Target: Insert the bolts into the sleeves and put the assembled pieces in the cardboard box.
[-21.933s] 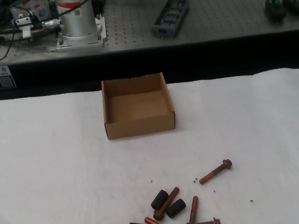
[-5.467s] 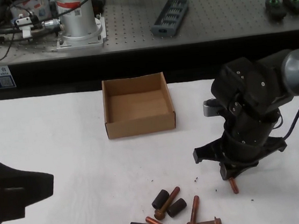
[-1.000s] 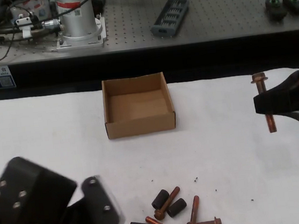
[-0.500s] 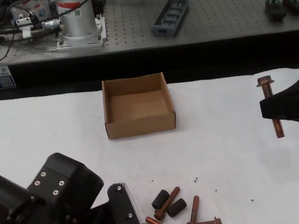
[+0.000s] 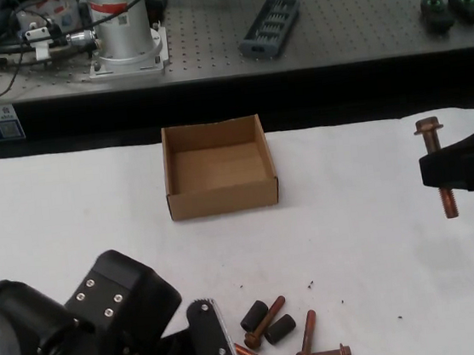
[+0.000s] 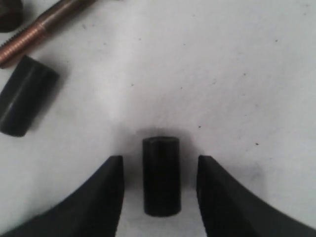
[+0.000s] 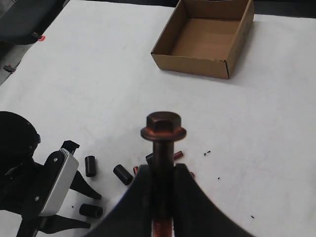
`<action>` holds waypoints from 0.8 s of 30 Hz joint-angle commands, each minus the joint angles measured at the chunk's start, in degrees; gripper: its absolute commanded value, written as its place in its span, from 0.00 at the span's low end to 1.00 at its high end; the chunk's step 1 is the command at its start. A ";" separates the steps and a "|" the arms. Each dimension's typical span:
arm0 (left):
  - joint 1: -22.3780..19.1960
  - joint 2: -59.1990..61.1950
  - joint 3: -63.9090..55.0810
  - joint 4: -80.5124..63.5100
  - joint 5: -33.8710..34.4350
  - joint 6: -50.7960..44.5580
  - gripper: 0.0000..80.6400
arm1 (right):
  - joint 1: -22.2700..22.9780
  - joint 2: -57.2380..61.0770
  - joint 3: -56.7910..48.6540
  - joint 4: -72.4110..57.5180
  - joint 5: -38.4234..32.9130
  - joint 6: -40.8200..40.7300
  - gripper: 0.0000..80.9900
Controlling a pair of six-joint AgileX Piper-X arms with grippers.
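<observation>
Over the last second the left arm's black end effector (image 6: 160,162) has shifted slightly right in the high view, beside the scattered parts at bottom centre. Its open fingers now straddle a short black cylindrical sleeve (image 6: 161,180) lying on the white-covered bench (image 5: 382,247), without pinching it yet. The right end effector (image 7: 162,173) remains clamped on a copper-coloured hex-flange bolt (image 7: 163,129), held head up, and has drifted slightly toward the right edge. The brown open cardboard box (image 5: 222,198), upper centre, holds nothing. One bolt is ready; grasping the sleeve likely comes next, before insertion.
</observation>
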 commanded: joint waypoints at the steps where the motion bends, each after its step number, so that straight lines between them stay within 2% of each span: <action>1: -1.92 0.63 -0.46 -0.24 0.60 0.65 0.43 | -0.34 -0.48 0.02 -0.01 -0.61 -0.42 0.05; 5: -2.98 0.63 -0.46 -0.24 0.34 0.65 0.43 | -0.34 -0.48 0.02 -0.01 -0.61 -0.42 0.05; 12: -2.94 0.63 -0.46 1.21 -1.25 0.65 0.37 | -0.34 -0.48 0.02 -0.01 -0.61 -0.42 0.05; 24: -2.94 0.63 -0.46 4.06 -3.82 3.18 0.37 | -0.34 -0.48 0.01 -0.01 -1.45 -0.42 0.05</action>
